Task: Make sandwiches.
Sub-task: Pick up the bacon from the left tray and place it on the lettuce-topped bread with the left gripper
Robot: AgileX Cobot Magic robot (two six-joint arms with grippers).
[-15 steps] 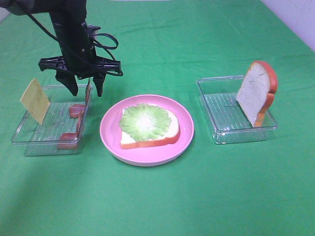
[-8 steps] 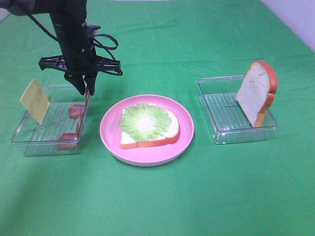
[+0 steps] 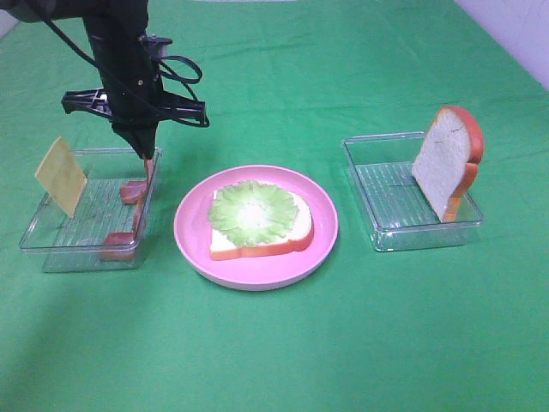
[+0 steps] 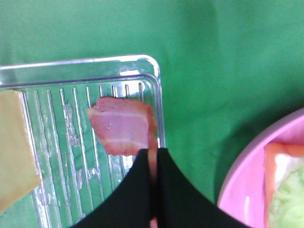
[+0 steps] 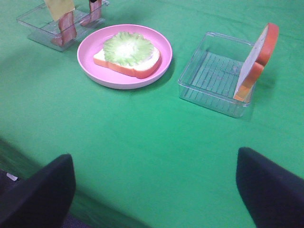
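A bread slice (image 3: 257,246) topped with pale green lettuce (image 3: 253,212) lies on the pink plate (image 3: 184,227). My left gripper (image 3: 142,152) is shut on the upper end of the reddish bacon strip (image 3: 137,193), which leans along the right wall of the left clear tray (image 3: 94,202). The left wrist view shows the fingers (image 4: 137,190) pinching the bacon (image 4: 121,128). The yellow cheese square (image 3: 60,176) leans in the same tray. A second bread slice (image 3: 446,159) stands in the right tray (image 3: 386,193). My right gripper (image 5: 156,190) is open, high over the cloth near the front, outside the exterior high view.
A green cloth (image 3: 274,343) covers the whole table. The pink plate stands between the two clear trays. The left arm's cables (image 3: 176,73) hang above the left tray's far right corner.
My left gripper's jaws have gone from open to shut on the bacon strip's top end, shifting slightly left. Plate, bread and cheese have not moved.
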